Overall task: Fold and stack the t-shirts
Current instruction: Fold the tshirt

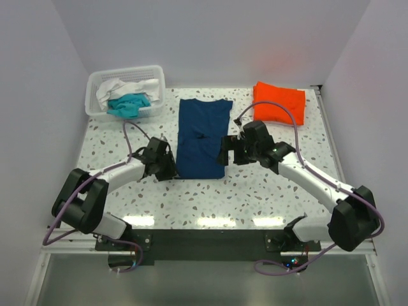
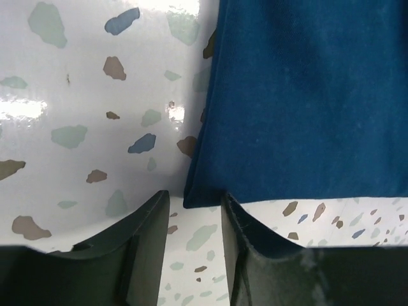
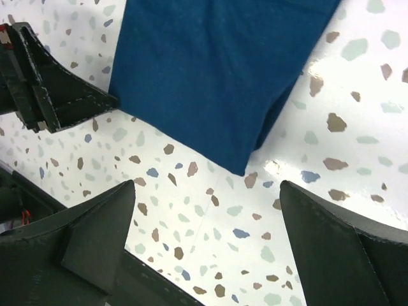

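Around a corner of the navy t-shirt, left pincer half-open.

Catalogue of robot parts:

- **Left white-and-black jointed arm**: white tubular links and blocky black joint housings.
- **Left thin purple cable**: loops along the links.
- **Right white-and-black jointed arm**: identical finish to the left arm.
- **Right thin purple cable**: arches above the forearm.
- **Left two-finger gripper**: dark matte wedge-shaped fingers.
- **Right two-finger gripper**: dark triangular fingers.
- **Flat black base plate**: shared by both arms.
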